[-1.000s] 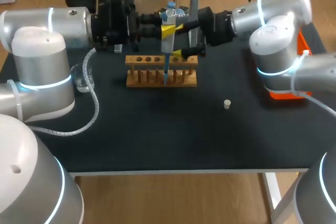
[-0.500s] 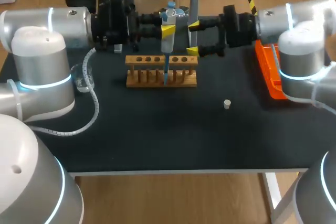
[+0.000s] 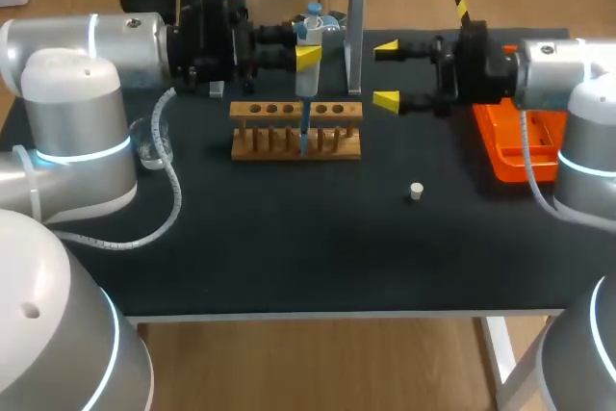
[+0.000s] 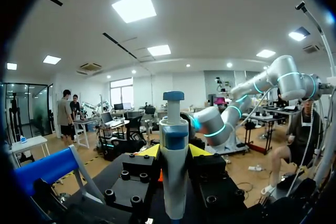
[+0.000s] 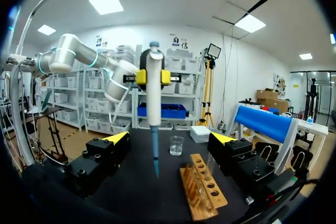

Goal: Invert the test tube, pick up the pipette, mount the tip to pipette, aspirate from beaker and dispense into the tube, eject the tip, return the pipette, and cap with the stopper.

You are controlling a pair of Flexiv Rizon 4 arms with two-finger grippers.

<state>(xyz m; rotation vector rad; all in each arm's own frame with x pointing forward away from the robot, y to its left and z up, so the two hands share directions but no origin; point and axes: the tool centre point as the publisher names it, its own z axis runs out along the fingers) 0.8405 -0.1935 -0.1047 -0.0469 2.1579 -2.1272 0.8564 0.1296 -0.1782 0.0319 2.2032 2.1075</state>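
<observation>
Jaws of your left gripper clamp the pipette upright, its tip down at the rack, seemingly for dispensing, while your right gripper hangs wide open and empty right of it, with the stopper lying nearer.

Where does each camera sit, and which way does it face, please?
Head view: above and behind, looking down on the table; both arms show, left end effector shut on the pipette, right end effector open.
Left wrist view: on the left wrist, looking along its fingers clamping the pipette; right arm beyond.
Right wrist view: on the right wrist, facing rack and beaker past its open fingers.
Shared: all three show the pipette.
</observation>
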